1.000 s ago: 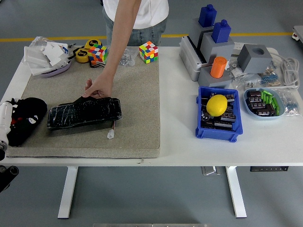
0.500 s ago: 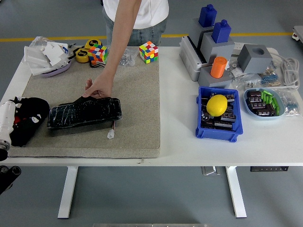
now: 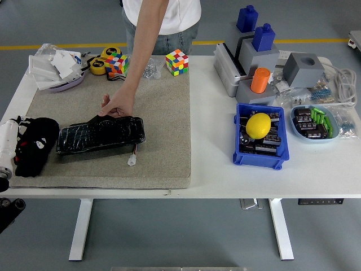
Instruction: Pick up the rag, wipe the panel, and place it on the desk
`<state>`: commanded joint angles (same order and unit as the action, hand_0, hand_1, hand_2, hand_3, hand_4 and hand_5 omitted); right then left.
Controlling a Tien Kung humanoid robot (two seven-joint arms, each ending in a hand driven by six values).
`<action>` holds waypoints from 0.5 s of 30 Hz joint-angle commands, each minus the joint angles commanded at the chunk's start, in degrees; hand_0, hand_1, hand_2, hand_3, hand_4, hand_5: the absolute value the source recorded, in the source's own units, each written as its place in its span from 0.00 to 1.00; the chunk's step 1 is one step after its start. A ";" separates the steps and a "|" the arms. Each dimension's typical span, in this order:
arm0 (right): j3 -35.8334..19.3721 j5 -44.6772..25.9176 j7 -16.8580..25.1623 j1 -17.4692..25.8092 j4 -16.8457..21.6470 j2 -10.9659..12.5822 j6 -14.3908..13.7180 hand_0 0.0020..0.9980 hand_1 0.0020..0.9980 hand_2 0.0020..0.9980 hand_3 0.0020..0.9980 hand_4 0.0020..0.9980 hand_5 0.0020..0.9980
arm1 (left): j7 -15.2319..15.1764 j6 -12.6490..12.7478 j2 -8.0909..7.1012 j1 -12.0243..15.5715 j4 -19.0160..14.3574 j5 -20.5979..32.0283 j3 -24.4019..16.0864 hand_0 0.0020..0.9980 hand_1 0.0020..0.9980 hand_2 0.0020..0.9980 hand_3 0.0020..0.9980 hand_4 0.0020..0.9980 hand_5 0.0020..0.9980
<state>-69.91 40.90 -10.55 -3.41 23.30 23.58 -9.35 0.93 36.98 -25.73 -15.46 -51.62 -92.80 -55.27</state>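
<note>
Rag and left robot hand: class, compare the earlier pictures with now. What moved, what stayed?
The left robot hand and rag shifted slightly right, toward the panel. The person's hand stayed on the panel's far edge; everything else is unchanged.

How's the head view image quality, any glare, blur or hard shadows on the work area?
Head view: even, diffuse light and soft shadows; the panel shows faint sheen on its dark wrap but nothing blown out. Focus is sharp across the table, with no motion blur on the person's hand. The black rag is so dark that its folds barely read. The left hand is cut off at the frame's edge.
</note>
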 joint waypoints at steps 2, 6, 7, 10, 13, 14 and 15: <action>-0.02 0.01 -0.05 0.00 -0.01 0.03 0.05 0.75 0.65 0.69 0.59 0.95 0.58 | -0.14 0.00 0.07 -0.04 0.17 0.06 -0.09 0.23 0.31 0.51 0.64 0.76 0.10; -0.25 0.03 -0.06 0.04 -0.03 0.03 0.07 0.75 0.65 0.69 0.59 0.96 0.58 | -0.23 0.00 0.16 -0.19 0.39 -0.11 -0.15 0.22 0.23 0.49 0.62 0.73 0.07; -0.26 -0.05 -0.04 0.03 -0.03 0.04 0.04 0.75 0.65 0.69 0.59 0.96 0.58 | -0.30 0.00 0.18 -0.20 0.42 -0.07 -0.24 0.22 0.23 0.49 0.62 0.73 0.07; -0.37 0.02 -0.07 0.00 -0.03 0.04 0.05 0.75 0.65 0.69 0.59 0.96 0.58 | -0.39 0.00 0.21 -0.25 0.51 -0.01 -0.43 0.22 0.23 0.49 0.62 0.73 0.07; -0.50 0.07 -0.07 -0.02 -0.04 0.02 0.03 0.75 0.65 0.69 0.59 0.96 0.58 | -0.61 0.00 0.28 -0.20 0.63 0.10 -0.55 0.20 0.19 0.47 0.60 0.70 0.03; -0.56 0.10 -0.07 0.00 -0.03 0.02 0.04 0.75 0.65 0.69 0.59 0.96 0.58 | -0.76 0.00 0.34 -0.18 0.66 0.18 -0.60 0.20 0.19 0.47 0.60 0.70 0.03; -0.60 0.13 -0.08 0.00 -0.04 0.02 0.05 0.75 0.65 0.69 0.59 0.96 0.58 | -0.89 0.00 0.39 -0.17 0.69 0.25 -0.67 0.20 0.19 0.47 0.60 0.70 0.03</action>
<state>-70.52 41.03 -10.63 -3.41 23.26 23.59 -9.30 0.04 36.98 -25.35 -15.63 -50.93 -92.55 -55.94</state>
